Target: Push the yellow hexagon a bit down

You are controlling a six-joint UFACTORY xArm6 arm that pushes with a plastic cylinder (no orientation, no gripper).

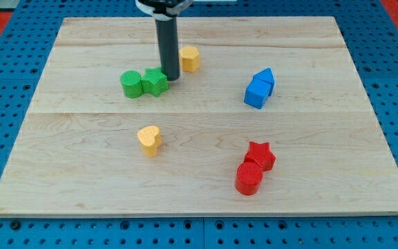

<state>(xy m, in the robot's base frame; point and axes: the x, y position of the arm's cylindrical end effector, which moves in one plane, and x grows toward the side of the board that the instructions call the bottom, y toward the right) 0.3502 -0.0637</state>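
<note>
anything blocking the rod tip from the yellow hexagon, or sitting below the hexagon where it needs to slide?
Nothing visible. My tip sits just to the view's left of the yellow hexagon block, beside the green star block, with no block between them. The wooden board directly below the hexagon is bare; the yellow heart block lies well lower-left.

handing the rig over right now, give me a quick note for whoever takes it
My tip is down on the board, between the green star and the yellow hexagon, close to both.
The yellow hexagon sits near the view's top, just right of the rod.
Done: nothing I can confirm from this frame.
Left: bring the tip above the hexagon, then push it a bit toward the view's bottom.
Mind the green cylinder touching the star.
</note>
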